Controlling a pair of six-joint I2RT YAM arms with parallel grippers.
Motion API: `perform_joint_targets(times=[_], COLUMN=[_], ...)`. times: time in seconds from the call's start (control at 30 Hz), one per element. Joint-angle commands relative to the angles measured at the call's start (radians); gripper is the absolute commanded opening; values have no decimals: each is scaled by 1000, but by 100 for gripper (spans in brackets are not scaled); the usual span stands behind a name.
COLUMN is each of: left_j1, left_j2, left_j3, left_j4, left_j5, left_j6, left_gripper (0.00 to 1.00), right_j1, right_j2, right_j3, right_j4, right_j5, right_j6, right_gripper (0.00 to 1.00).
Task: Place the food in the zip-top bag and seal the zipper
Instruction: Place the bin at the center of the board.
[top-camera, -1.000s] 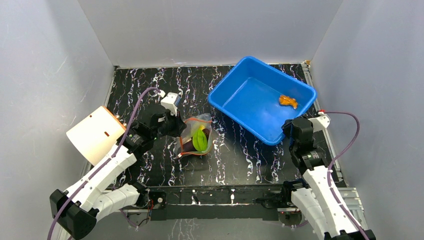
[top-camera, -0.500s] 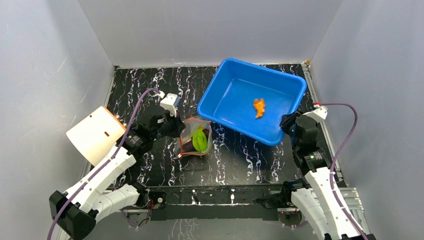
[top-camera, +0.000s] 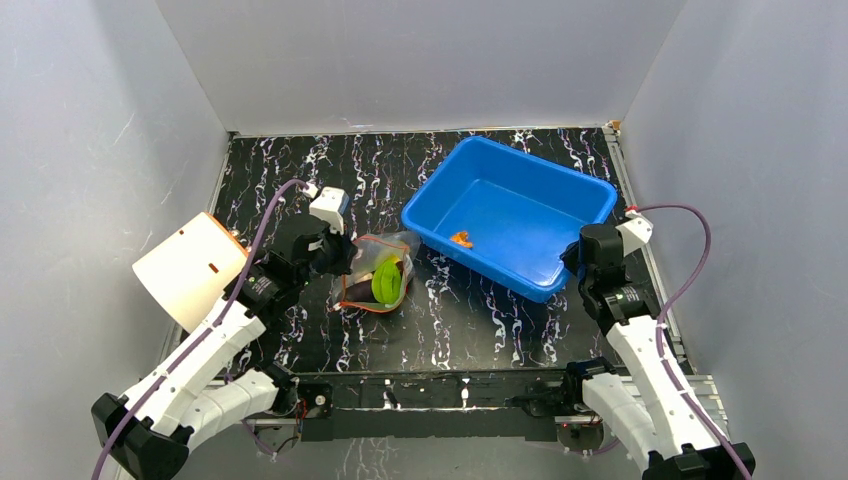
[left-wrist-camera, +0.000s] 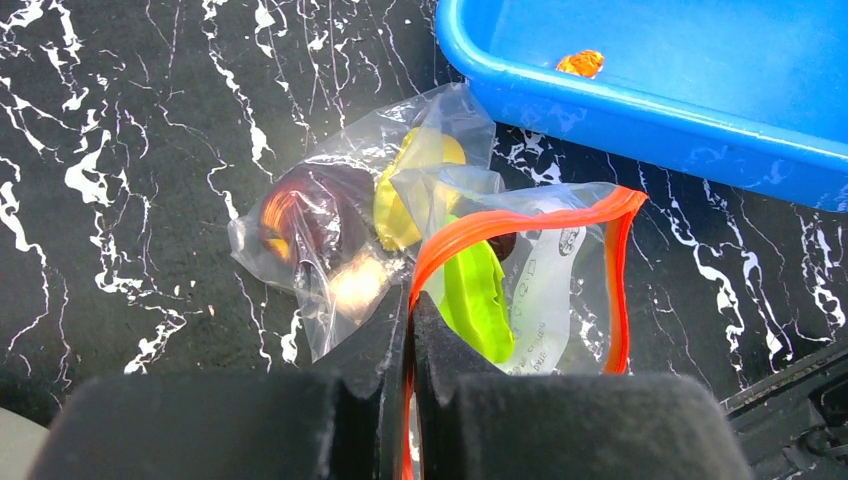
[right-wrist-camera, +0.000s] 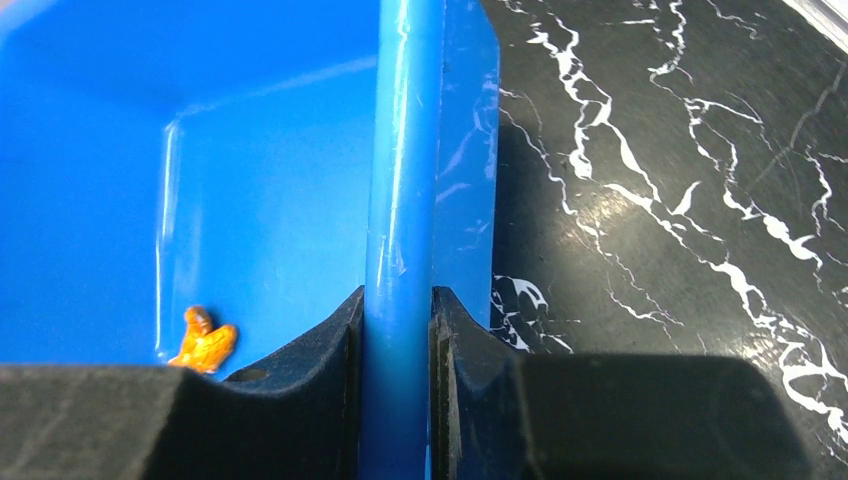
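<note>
The clear zip-top bag (top-camera: 372, 283) lies mid-table with its mouth open. Its red-orange zipper (left-wrist-camera: 520, 222) arcs up in the left wrist view. Inside the bag (left-wrist-camera: 330, 240) I see a green piece (left-wrist-camera: 478, 300), a yellow piece (left-wrist-camera: 400, 195), a dark purple eggplant (left-wrist-camera: 320, 205) and a beige piece (left-wrist-camera: 355, 285). My left gripper (left-wrist-camera: 410, 300) is shut on the zipper edge; it shows from above (top-camera: 338, 258). An orange food piece (top-camera: 461, 239) lies in the blue bin (top-camera: 560, 195). My right gripper (right-wrist-camera: 398, 305) is shut on the bin's rim (right-wrist-camera: 400, 150); the orange piece (right-wrist-camera: 203, 341) is just left.
A white and orange box-like object (top-camera: 190, 268) sits at the left edge beside the left arm. The blue bin stands at the back right, its near corner close to the bag. Grey walls enclose the black marbled table (top-camera: 480, 320).
The right gripper has tilted and shifted the bin leftward, then lowered it. The orange piece slid from the bin's far right to its near left. The left gripper and bag shifted slightly left.
</note>
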Motion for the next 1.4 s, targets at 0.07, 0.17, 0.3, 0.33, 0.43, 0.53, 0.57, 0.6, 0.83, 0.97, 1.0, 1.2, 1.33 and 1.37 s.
perform_joint_targets(times=[0.07, 0.17, 0.3, 0.33, 0.43, 0.53, 0.57, 0.6, 0.83, 0.97, 1.0, 1.2, 1.33, 1.37], left_j1=[5, 5, 5, 5, 4, 4, 4, 4, 5, 4, 5, 5, 5, 5], left_j2=[-19, -23, -20, -20, -20, -21, -24, -27, -47, -53, -55, -72, -91, -91], left_j3=[30, 28, 30, 31, 37, 37, 35, 30, 4, -2, -3, -16, -35, -37], left_j4=[-5, -8, -6, -6, -5, -7, -5, -1, 15, 22, 23, 20, 35, 39], left_j5=[-45, -52, -53, -52, -58, -70, -69, -68, -62, -59, -58, -58, -55, -53], left_j6=[23, 23, 17, 17, 19, 23, 22, 24, 28, 34, 34, 36, 32, 32], left_gripper=[0, 0, 0, 0, 0, 0, 0, 0, 0, 0, 0, 0, 0, 0], right_j1=[1, 1, 1, 1, 1, 1, 1, 0, 1, 1, 1, 0, 2, 5], right_j2=[25, 62, 114, 120, 126, 138, 149, 162, 187, 159, 156, 238, 314, 335], right_j3=[37, 49, 45, 45, 71, 131, 160, 189, 308, 300, 291, 294, 291, 290], right_j4=[12, -42, -73, -73, -98, -161, -198, -246, -179, -47, 3, 92, 117, 129], right_j5=[138, 211, 267, 269, 278, 332, 353, 366, 147, -96, -177, -381, -466, -487], right_j6=[59, 90, 99, 97, 105, 142, 169, 185, 73, 12, -16, -5, 63, 76], right_gripper=[18, 19, 22, 25, 40, 45, 47, 49, 58, 60, 60, 62, 63, 63])
